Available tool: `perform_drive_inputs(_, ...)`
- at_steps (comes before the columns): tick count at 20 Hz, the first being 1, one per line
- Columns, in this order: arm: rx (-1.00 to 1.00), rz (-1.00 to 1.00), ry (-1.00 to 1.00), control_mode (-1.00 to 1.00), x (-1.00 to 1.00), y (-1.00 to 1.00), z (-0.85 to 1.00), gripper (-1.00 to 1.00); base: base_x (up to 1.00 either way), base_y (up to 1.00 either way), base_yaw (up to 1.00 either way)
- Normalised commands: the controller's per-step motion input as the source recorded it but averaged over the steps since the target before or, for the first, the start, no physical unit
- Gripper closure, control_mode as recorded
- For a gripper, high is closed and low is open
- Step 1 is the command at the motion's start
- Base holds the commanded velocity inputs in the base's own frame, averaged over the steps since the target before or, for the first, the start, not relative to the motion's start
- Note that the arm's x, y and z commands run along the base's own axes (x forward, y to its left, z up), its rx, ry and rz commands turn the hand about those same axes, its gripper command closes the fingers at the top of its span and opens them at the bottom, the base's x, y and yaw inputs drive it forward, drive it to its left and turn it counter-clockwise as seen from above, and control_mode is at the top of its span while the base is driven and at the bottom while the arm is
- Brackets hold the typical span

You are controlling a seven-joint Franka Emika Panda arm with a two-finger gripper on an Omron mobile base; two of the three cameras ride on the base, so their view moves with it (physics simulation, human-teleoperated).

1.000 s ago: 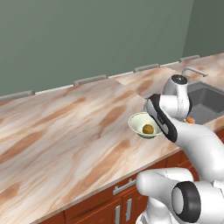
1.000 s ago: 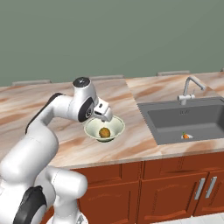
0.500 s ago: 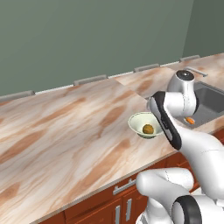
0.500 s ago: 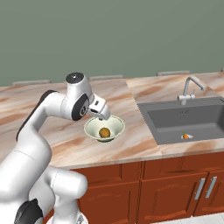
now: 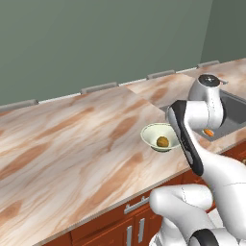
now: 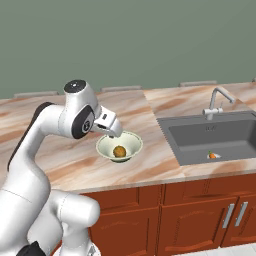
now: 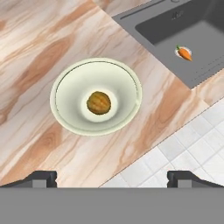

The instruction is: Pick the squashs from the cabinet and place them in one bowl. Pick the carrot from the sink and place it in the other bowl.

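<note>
The pale green-cream bowl (image 6: 120,146) (image 5: 161,136) (image 7: 96,96) stands on the marble counter near its front edge. One small roundish brown-olive squash (image 6: 119,151) (image 5: 163,141) (image 7: 99,103) lies in its middle. My gripper (image 7: 113,177) (image 6: 112,131) hangs open and empty just above the bowl, fingertips (image 7: 41,177) wide apart. The stubby orange carrot (image 6: 213,155) (image 7: 184,53) (image 5: 208,132) lies on the floor of the dark grey sink (image 6: 200,137) (image 7: 170,26), to the right of the bowl. The wall cabinet and the greyish bowl are out of view.
A slim silver tap (image 6: 217,100) stands behind the sink. The marble counter (image 5: 72,144) stretches far to the left. Red-brown base cabinet doors (image 6: 200,215) run under the counter's front edge, with white floor tiles (image 7: 188,153) below.
The arm's elbow has swung left and upward, and the hand has lifted slightly from the bowl. The squash stays in the bowl; the carrot has not moved.
</note>
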Motion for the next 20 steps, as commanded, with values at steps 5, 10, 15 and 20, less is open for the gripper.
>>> perform_drive_inputs(5, -0.01, 0.00, 0.00, -1.00, -0.42, 0.00, 0.18, -1.00, 0.00, 0.00, 0.00)
perform_drive_inputs(10, 0.00, 0.01, 0.00, -1.00, -0.40, 0.00, 0.18, -1.00, 0.00, 0.00, 0.00)
perform_drive_inputs(15, 0.00, 0.01, 0.00, 1.00, -0.05, 0.00, 0.02, -1.00, -0.06, 0.00, 0.01)
perform_drive_inputs(20, 0.00, 0.00, 0.00, 1.00, 0.00, 0.00, 0.00, -1.00, -0.03, 0.00, 0.00)
